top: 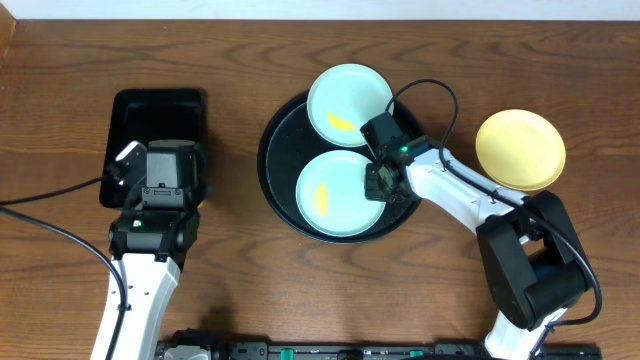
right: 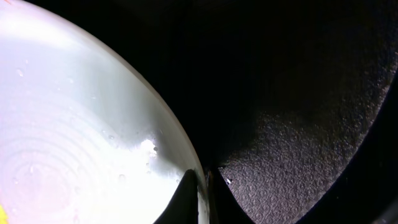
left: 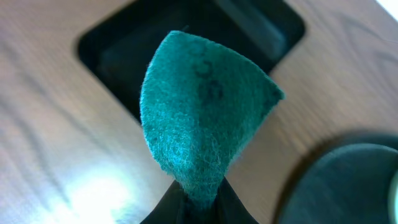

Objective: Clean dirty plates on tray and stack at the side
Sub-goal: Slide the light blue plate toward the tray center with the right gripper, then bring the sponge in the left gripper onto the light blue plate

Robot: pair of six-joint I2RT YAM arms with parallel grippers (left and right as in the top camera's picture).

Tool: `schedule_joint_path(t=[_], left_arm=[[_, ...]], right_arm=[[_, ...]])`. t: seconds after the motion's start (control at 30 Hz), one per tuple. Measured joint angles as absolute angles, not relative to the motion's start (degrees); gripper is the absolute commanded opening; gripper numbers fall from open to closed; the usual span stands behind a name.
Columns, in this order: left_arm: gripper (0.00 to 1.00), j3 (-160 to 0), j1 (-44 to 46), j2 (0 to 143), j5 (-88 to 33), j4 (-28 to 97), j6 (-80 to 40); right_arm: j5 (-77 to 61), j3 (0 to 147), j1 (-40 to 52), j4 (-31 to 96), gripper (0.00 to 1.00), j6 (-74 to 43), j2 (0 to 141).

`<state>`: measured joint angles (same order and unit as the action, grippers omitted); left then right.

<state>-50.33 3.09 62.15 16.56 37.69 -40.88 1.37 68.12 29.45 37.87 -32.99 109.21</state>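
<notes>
Pinching the near blue plate [top: 350,205] by its rim, your right claw [right: 202,183] probably steadies it (smear [top: 322,197] up). Your left claw [left: 199,200] grips a green pad [left: 205,112] for scrubbing.

Black all over on the round tray [top: 275,150], and on it the upper plate [top: 349,95] shows light blue with a yellow-orange smear [top: 341,123]. Now the lower plate [top: 345,215], same blue, its own yellow-orange streak [top: 322,197]. And the third plate [top: 520,150] is plain pale yellow, the pad [left: 202,118] a fuzzy deep teal-green, the rectangular tray [top: 158,115] black, the counter [top: 400,300] brown wood grain.
</notes>
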Motion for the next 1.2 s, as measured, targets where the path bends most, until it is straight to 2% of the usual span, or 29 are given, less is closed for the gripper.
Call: schedule_joint_path(t=[0.17, 0.27, 0.53, 0.67, 0.93, 1.2], left_arm=[[0.08, -50.33, 3.09, 62.15, 6.26, 34.41, -35.99], [0.08, -50.33, 3.09, 62.15, -0.6, 34.24, -34.3], [0.08, -50.33, 3.27, 65.1, -14.85, 34.06, -33.01], [0.07, -50.33, 5.37, 69.49, -17.61, 32.73, -33.89], [0.08, -50.28, 15.94, 78.7, -20.64, 22.9, -35.64], [0.08, -50.28, 24.29, 86.11, -18.92, 17.37, -40.29]], right_arm=[[1.48, 67.53, 29.43, 36.56, 0.15, -32.64, 109.3], [1.41, 67.4, 29.43, 35.66, 0.22, -32.67, 109.3], [0.97, 67.26, 29.43, 34.68, 0.25, -32.6, 109.3], [0.84, 67.24, 29.43, 34.48, 0.25, -32.69, 109.3], [0.89, 67.11, 29.43, 34.15, 0.24, -32.86, 109.3], [1.06, 67.09, 29.43, 33.89, 0.21, -32.91, 109.3]])
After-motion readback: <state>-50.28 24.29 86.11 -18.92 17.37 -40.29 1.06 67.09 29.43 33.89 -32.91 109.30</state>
